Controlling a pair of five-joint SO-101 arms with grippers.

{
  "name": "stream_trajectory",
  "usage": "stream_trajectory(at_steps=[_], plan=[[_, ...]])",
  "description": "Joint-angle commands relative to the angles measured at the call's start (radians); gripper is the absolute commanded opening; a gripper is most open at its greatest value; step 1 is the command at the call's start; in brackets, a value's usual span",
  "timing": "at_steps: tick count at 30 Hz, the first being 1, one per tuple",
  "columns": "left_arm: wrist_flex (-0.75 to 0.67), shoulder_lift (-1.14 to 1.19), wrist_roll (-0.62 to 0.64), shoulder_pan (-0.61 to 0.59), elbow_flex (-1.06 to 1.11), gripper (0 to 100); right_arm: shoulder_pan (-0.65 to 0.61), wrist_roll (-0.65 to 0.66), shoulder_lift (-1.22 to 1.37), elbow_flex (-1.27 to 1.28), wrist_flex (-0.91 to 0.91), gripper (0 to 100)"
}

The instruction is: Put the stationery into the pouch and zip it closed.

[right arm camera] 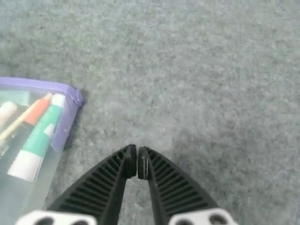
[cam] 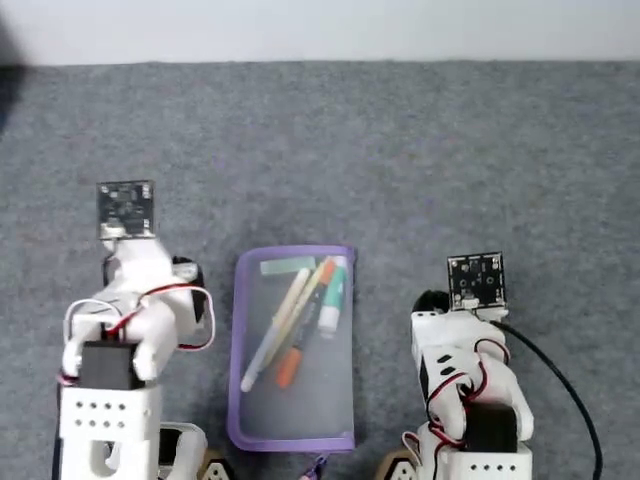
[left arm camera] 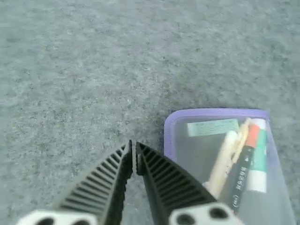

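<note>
Stationery (cam: 330, 300) being contained in pouch (cam: 300, 410).
Left gripper (left arm camera: 133, 155) and right gripper (right arm camera: 137, 161) being held pressed together beside pouch.

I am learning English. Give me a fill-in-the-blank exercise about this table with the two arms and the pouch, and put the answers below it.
1. The pouch lies ____ the left arm and the right arm.
2. The border of the pouch is ____ in colour.
3. The stationery is ____ the pouch.
4. The jaws of both arms are ____ and hold nothing.

Missing words: between; purple; inside; shut.
</note>
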Motion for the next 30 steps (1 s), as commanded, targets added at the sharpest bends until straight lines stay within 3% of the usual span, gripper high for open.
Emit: stream_trajectory(at_steps=[1,9,16,30], plan=[[-0.086,-0.011,0.012,0.005,0.044,1,0.013,-0.014,-0.005,-0.002,-0.021,0.9],[-0.322,-0.011,0.012,0.008,0.277,1,0.015,-0.014,-0.005,0.155,-0.024,0.9],[-0.534,-0.011,0.008,0.011,0.479,1,0.012,-0.015,0.002,0.262,-0.182,0.9],[-0.660,-0.011,0.011,0.003,0.610,1,0.015,-0.054,-0.004,0.261,-0.074,0.9]])
